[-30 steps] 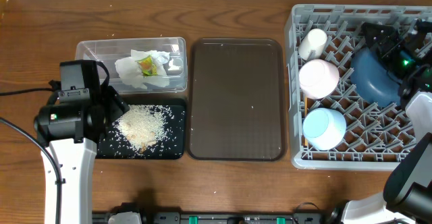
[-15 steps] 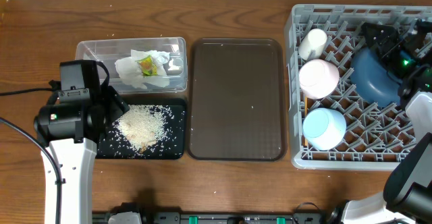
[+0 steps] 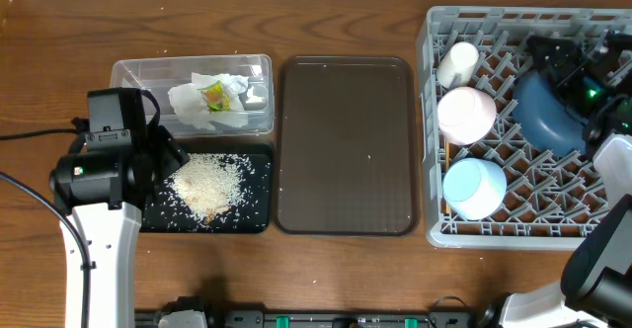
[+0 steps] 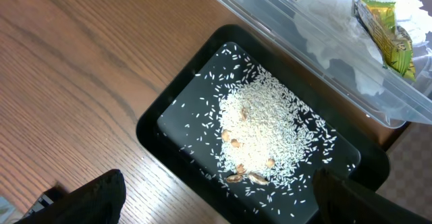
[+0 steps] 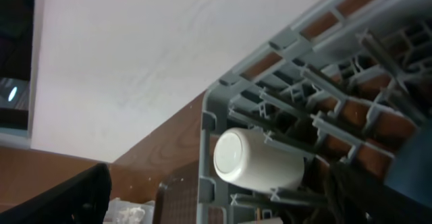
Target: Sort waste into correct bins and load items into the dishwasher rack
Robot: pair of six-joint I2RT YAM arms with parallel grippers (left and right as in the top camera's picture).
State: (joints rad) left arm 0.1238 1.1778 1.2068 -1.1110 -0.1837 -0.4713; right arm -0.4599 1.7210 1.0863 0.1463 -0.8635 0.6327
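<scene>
- Plate (image 3: 546, 111), dark blue, stands in the grey rack (image 3: 432, 170).
- It looks hard, slippery, breakable; grab its rim.
- Right gripper (image 3: 555, 59) by it and left gripper (image 3: 163, 155) over the rice (image 3: 207, 185) are both wide apart, holding nothing.

Rice (image 3: 205, 185) on black tray (image 3: 255, 214), napkin (image 3: 196, 106) in clear tub (image 3: 128, 71), pink bowl (image 3: 465, 114) in grey rack (image 3: 432, 91) — brown tray (image 3: 346, 145) between.

Brown tray (image 3: 346, 209), centre: lay open from above. Rack (image 3: 432, 170), right: left column blocked by cup (image 3: 457, 63), pink bowl (image 3: 465, 113), blue bowl (image 3: 475, 188); plate (image 3: 546, 111) filled far right.
</scene>
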